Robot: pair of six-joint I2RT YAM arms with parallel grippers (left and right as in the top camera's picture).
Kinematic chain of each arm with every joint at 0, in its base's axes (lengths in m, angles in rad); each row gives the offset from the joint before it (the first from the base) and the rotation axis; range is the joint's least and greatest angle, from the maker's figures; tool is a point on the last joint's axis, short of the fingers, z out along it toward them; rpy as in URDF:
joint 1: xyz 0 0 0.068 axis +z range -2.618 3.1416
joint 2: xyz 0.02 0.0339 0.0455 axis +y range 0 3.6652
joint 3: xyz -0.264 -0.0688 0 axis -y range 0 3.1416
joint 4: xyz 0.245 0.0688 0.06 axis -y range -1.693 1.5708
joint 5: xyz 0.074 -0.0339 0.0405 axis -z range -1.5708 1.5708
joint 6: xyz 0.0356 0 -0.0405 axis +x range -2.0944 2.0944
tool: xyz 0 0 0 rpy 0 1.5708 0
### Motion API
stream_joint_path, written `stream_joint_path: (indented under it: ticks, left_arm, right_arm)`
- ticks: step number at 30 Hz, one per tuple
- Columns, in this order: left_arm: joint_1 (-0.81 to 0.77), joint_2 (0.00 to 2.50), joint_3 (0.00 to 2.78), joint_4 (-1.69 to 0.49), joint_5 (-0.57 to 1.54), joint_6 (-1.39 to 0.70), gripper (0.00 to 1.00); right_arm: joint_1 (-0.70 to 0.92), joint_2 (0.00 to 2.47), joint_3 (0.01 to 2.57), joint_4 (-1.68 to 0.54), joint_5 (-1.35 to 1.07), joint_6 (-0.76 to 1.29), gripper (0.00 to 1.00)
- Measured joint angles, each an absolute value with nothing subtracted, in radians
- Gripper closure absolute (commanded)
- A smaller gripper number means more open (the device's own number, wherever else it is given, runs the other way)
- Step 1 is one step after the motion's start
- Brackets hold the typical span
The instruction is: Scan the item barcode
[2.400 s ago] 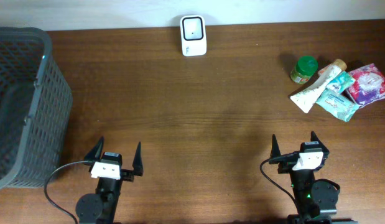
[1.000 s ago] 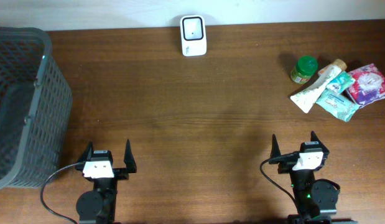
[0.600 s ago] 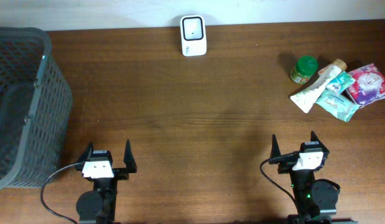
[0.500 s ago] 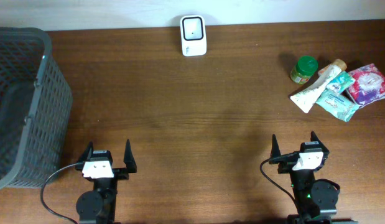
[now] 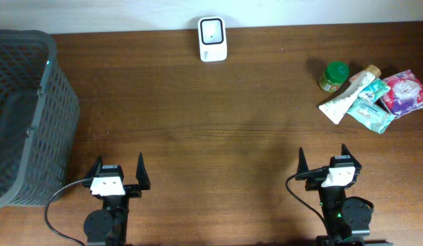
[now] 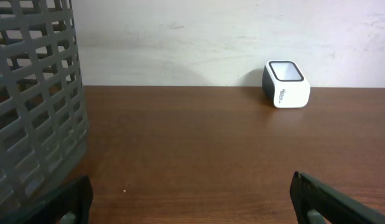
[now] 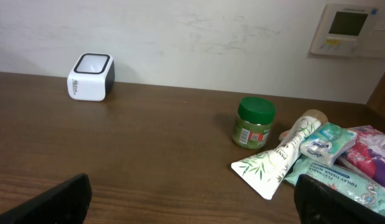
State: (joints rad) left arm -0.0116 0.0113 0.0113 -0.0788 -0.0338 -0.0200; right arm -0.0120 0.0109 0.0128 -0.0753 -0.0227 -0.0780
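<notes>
Table (image 5: 218, 123), brown wood grain, backed by a pale wall along the far edge; scanner (image 5: 212, 39), small white box with a dark window on top, standing at the far edge just left of centre, its lettering too small to read; basket (image 5: 44, 89), grey plastic lattice, at the far left, cut off by the left edge of the overhead view, its inside too dark to tell any contents; items for scanning, clustered at the far right, well apart from the scanner and from both arms: jar (image 5: 333, 75) with green lid, upright, at the left of the cluster; tube (image 5: 348, 92), white with leaf print and tan cap, lying on its side just beside the jar; teal packets (image 5: 370, 109), two at least, overlapping, one resting against the tube; pink packet (image 5: 406, 91), partly covered by the teal ones and cut off at the right edge of the right wrist view; print on all of them too small to make out; left gripper (image 5: 119, 164), near left, jaws spread wide, grasping nothing, only the dark fingertips (image 6: 64, 202) showing in its own camera's lower corners; right gripper (image 5: 322, 154), near right, jaws likewise spread and empty; arm bases cut off at the near edge; wall panel (image 7: 346, 30), beige with a small screen, far right, partly cropped.
</notes>
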Motion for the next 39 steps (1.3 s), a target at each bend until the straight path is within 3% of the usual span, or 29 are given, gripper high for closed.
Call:
stream_joint_path:
  ticks: [10, 39]
  left_arm:
    - [-0.012, 0.011, 0.011, -0.079, -0.034, -0.020, 0.01]
    - [-0.012, 0.011, 0.011, -0.079, -0.034, -0.020, 0.01]
  right_arm:
    - [-0.012, 0.011, 0.013, -0.077, -0.003, 0.025, 0.01]
    - [-0.012, 0.011, 0.013, -0.077, -0.004, -0.005, 0.01]
